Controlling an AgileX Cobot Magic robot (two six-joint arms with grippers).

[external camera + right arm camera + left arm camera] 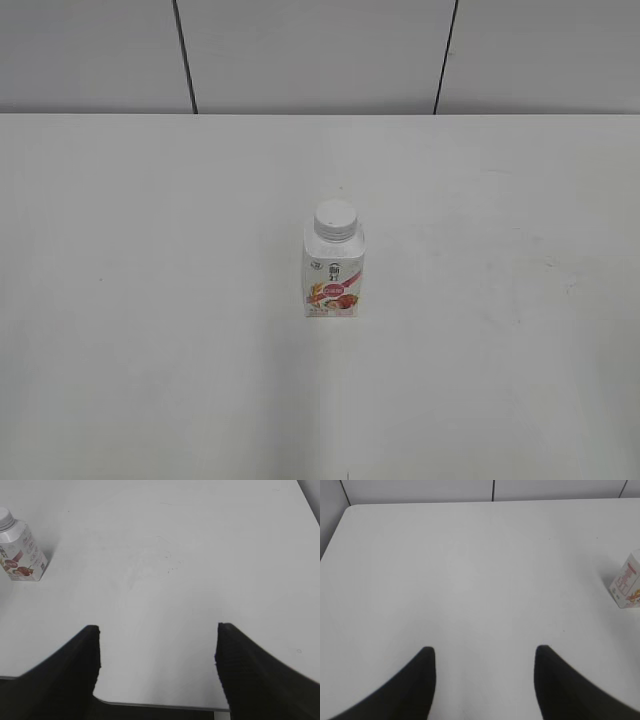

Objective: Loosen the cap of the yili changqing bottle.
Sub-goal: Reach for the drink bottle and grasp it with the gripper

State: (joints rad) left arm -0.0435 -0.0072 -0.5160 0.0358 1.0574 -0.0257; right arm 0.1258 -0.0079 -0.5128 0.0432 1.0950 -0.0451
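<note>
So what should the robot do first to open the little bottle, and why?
Probably bring the left gripper over to hold the bottle. The bottle stands upright alone, its cap still on, and both open grippers, the right gripper too, are far from it.

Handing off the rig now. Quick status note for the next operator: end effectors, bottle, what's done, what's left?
Left end effector: open, empty, over bare table; the yili changqing bottle sits off to its right, at the edge of its wrist view.
Right end effector: open, empty, near the table's front edge; the bottle is off to its left.
Bottle: upright near the table's middle, label facing the exterior camera, nothing touching it.
Cap: on the neck; whether it is tight cannot be judged.
Done: nothing visible, no grasp yet.
Left: steady the bottle body with one end effector, grip the cap with the other, twist it loose.
</note>
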